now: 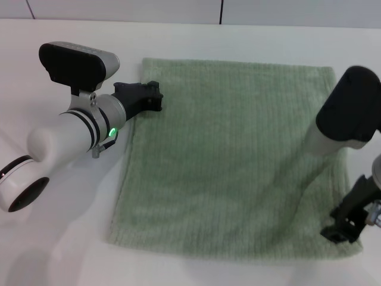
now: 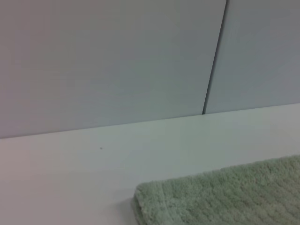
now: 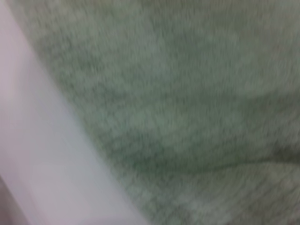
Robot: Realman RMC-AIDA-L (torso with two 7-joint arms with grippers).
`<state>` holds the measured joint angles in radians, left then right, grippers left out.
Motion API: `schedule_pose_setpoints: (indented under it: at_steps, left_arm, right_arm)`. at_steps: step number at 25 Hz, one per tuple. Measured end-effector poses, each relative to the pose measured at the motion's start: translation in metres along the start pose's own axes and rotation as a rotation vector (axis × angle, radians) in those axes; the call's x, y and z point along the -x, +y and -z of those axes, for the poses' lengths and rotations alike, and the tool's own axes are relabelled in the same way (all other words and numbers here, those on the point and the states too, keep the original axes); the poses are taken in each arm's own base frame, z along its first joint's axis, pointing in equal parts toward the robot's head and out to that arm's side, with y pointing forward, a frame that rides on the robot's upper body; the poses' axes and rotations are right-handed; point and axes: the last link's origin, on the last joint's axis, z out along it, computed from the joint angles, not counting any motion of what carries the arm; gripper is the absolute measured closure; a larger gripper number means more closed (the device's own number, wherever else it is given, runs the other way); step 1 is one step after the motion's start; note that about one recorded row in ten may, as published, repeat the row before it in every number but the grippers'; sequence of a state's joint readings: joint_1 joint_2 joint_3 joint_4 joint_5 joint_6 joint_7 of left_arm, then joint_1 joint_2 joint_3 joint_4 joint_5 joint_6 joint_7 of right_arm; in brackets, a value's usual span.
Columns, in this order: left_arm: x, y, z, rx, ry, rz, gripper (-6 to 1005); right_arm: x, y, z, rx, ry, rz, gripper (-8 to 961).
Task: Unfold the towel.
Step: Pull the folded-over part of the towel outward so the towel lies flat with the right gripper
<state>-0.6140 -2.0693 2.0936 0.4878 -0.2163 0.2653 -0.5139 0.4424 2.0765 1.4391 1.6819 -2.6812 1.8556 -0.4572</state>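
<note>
The pale green towel (image 1: 232, 161) lies spread out almost flat on the white table (image 1: 59, 238), with a shallow crease running toward its near right corner. My left gripper (image 1: 152, 98) sits at the towel's left edge, close to the far left corner. My right gripper (image 1: 342, 229) is low over the near right corner. The left wrist view shows a corner of the towel (image 2: 220, 197) on the table. Ribbed towel (image 3: 187, 103) fills most of the right wrist view, with a strip of table beside it.
A grey panelled wall (image 2: 117, 61) with a dark vertical seam stands behind the table's far edge. Bare white table (image 1: 178, 36) surrounds the towel on the far, left and near sides.
</note>
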Motion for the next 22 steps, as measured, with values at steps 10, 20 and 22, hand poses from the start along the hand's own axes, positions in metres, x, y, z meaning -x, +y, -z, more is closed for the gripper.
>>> schedule_pose_setpoints:
  at_steps: [10,20,22]
  left_arm:
    - [0.000,0.000,0.000,0.001,0.001,0.000,1000]
    - [0.000,0.000,0.000,0.000,0.001,0.001,1000]
    - [0.000,0.000,0.000,0.000,0.001,0.001,1000]
  right_arm:
    - [0.016,-0.016,0.016,-0.149,-0.118,0.023,592]
    - [0.031,-0.028,-0.001,-0.162,-0.134,0.076,585]
    - [0.032,-0.031,-0.007,-0.154,-0.115,0.077,584]
